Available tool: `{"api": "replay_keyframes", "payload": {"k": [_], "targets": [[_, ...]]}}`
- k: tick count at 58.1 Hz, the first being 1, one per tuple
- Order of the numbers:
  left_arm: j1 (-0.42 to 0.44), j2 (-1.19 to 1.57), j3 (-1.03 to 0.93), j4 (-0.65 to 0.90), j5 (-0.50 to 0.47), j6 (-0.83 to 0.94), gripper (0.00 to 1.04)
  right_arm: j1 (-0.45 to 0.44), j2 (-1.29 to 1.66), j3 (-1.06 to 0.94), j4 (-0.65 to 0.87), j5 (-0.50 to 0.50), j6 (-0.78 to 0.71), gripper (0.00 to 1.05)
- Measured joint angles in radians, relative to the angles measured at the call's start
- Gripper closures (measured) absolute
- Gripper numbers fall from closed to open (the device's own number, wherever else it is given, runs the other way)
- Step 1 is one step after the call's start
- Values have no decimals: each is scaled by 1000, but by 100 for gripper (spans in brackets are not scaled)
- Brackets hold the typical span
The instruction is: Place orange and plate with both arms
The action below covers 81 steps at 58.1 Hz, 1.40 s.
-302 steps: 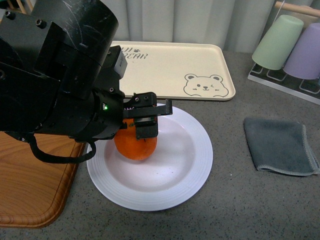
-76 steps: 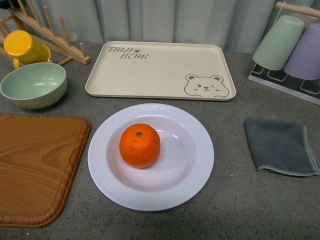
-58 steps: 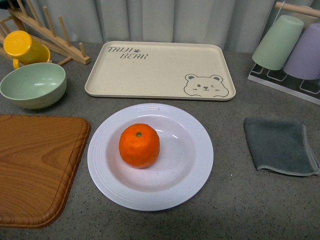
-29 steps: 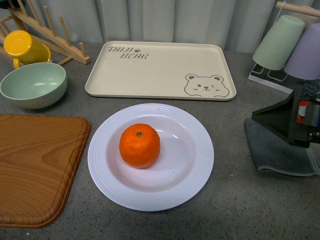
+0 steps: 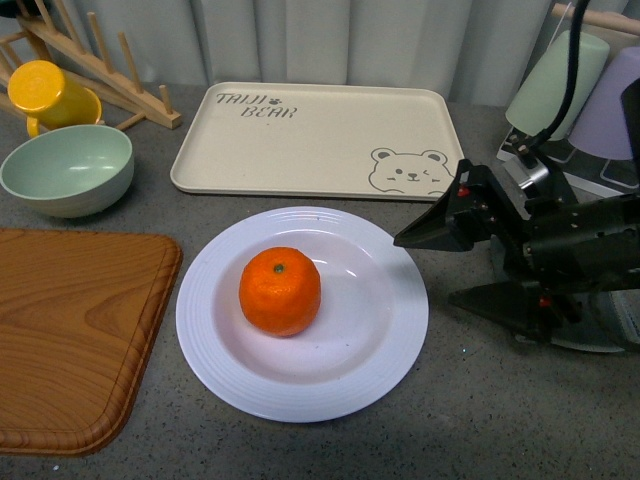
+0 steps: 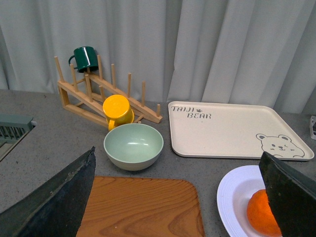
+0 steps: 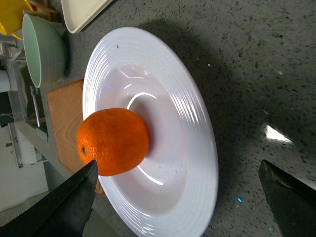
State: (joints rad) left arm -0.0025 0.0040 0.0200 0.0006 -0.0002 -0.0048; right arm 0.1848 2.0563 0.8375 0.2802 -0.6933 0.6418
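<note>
The right gripper [image 5: 425,269] stands wide open and empty, its upper fingertip just over the right rim of the plate [image 5: 300,400]. The left gripper [image 6: 177,154], seen only from its own wrist, is likewise spread with nothing between. The orange [image 5: 280,291] sits left of centre in the plate's bowl, with the bear tray [image 5: 320,140] behind, the cutting board [image 5: 70,340] to the left, and the right arm covering most of what seems to be the grey cloth [image 5: 626,322]. Half a second ago that arm was further right, over the cloth; plate and orange have not moved.
</note>
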Motion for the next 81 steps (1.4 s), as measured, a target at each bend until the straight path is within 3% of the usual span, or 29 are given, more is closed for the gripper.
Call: {"api": "replay_keyframes", "payload": {"k": [14, 38, 49, 69, 74, 81], "targets": [[0, 0, 0, 0, 0, 0, 7, 47, 84, 72, 20, -64, 87, 9], [0, 0, 0, 0, 0, 0, 7, 78, 150, 101, 32, -49, 134, 10], [0, 0, 0, 0, 0, 0, 7, 87, 164, 103, 33, -39, 137, 36], [0, 0, 0, 0, 0, 0, 7, 86, 175, 106, -12, -27, 110, 93], [0, 0, 0, 0, 0, 0, 7, 85, 171, 120, -14, -46, 99, 100], [0, 0, 0, 0, 0, 0, 7, 85, 171, 123, -9, -48, 97, 101]]}}
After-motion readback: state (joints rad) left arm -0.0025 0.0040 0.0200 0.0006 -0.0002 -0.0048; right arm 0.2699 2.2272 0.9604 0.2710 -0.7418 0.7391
